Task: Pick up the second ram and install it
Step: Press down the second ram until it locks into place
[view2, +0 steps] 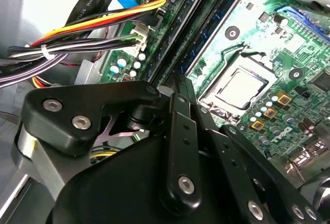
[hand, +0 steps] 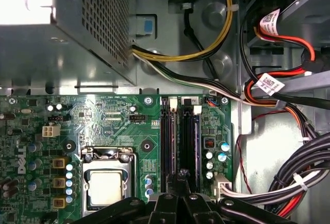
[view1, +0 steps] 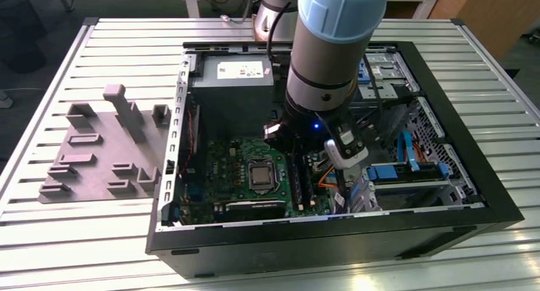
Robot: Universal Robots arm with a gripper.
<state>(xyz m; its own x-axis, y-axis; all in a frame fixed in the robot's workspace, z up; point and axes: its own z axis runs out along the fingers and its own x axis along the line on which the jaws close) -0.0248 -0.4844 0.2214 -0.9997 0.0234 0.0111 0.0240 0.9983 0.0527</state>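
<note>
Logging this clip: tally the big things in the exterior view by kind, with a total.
Open black metal computer case: 1
Green motherboard: 1
Grey boxy power supply: 1
Grey plastic holder with upright posts: 1
Grey and light-blue robot arm: 1
Total: 5
</note>
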